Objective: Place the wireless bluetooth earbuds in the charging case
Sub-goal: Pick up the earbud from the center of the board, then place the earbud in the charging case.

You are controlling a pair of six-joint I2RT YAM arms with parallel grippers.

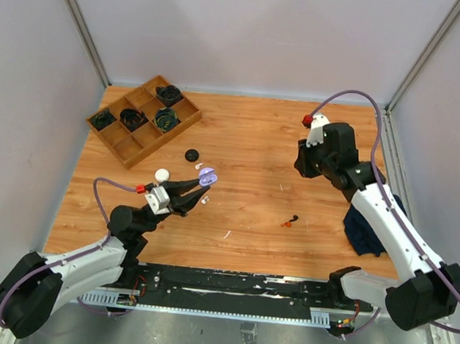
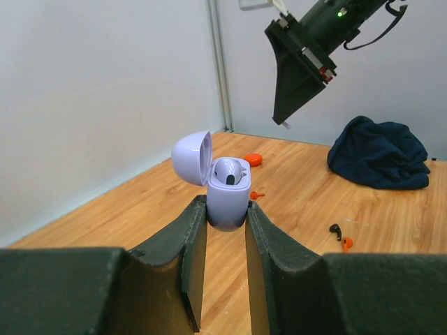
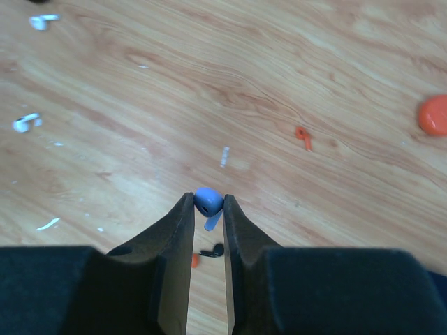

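Wood-grain table [image 1: 256, 142], pale walls on three sides. Compartment tray [image 1: 142, 121] of coiled cables sits far beyond the left gripper [image 2: 225, 209], off to its left. Dark blue cloth [image 1: 365, 230] is heaped beside the right forearm, behind the right gripper [image 3: 208, 206]. Left gripper is clamped on the base of a pale purple charging case [image 2: 228, 206] and holds it clear of the wood, lid flipped open and leaning to the fingers' left. Seated earbud [image 2: 230, 173] of the same colour rests head-up in the case; the socket beside it is hidden from this angle. Right gripper is pinched on a second earbud [image 3: 208, 199], head between the fingertips, stem trailing back between the fingers. It hovers high, well apart from the case, ahead and right of the left fingers. Stray buds lie on the wood beneath it: a black one [image 3: 213, 250] just under the fingers, an orange one [image 3: 303, 137] ahead-right. Step, as judged: carrying the second bud to the case. Next move calls for crossing toward the left gripper, turning the stem down over the free socket, lowering gently, then letting go while the left grip stays steady.
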